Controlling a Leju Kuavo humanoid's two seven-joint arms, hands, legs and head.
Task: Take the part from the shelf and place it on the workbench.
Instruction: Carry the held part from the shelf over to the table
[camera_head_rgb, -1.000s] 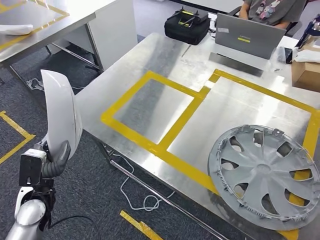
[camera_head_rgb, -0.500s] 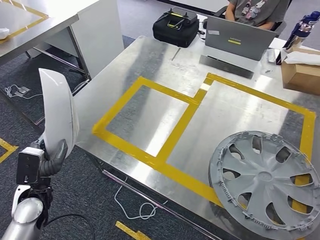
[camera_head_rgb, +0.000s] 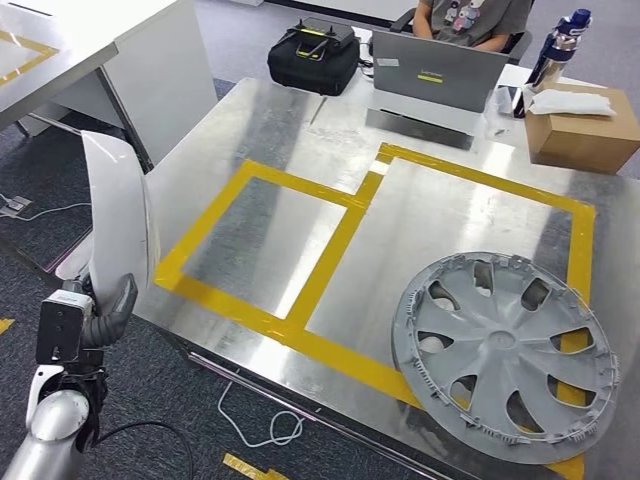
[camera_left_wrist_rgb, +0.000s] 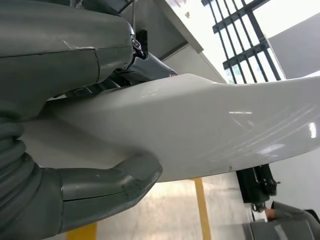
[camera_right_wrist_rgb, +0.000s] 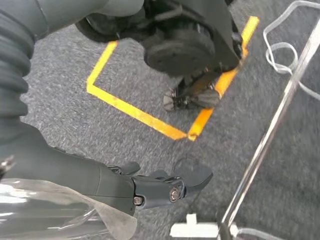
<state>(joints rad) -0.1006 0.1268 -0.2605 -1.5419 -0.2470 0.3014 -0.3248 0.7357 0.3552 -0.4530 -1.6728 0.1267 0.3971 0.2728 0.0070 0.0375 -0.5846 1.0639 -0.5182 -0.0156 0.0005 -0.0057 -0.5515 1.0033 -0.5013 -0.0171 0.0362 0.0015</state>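
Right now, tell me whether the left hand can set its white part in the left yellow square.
Probably yes: the left hand holds the white part beside the table, and the left yellow square is bare.

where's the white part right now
In the head view the white part stands upright at lower left, held by the left hand beside the workbench edge, over the carpet, left of the yellow-taped squares.

Hand: we see our right hand (camera_right_wrist_rgb: 113, 185) above the carpet (camera_right_wrist_rgb: 286, 165), dark fingers (camera_right_wrist_rgb: 188, 182) stretched out, nothing between them.
Tape: yellow tape (camera_right_wrist_rgb: 139, 115) forms an angled outline on the carpet.
Bar: a metal bar (camera_right_wrist_rgb: 271, 130) slants over the carpet beside the tape.
Cable: a white cable (camera_right_wrist_rgb: 279, 55) loops on the carpet, passing under the bar.
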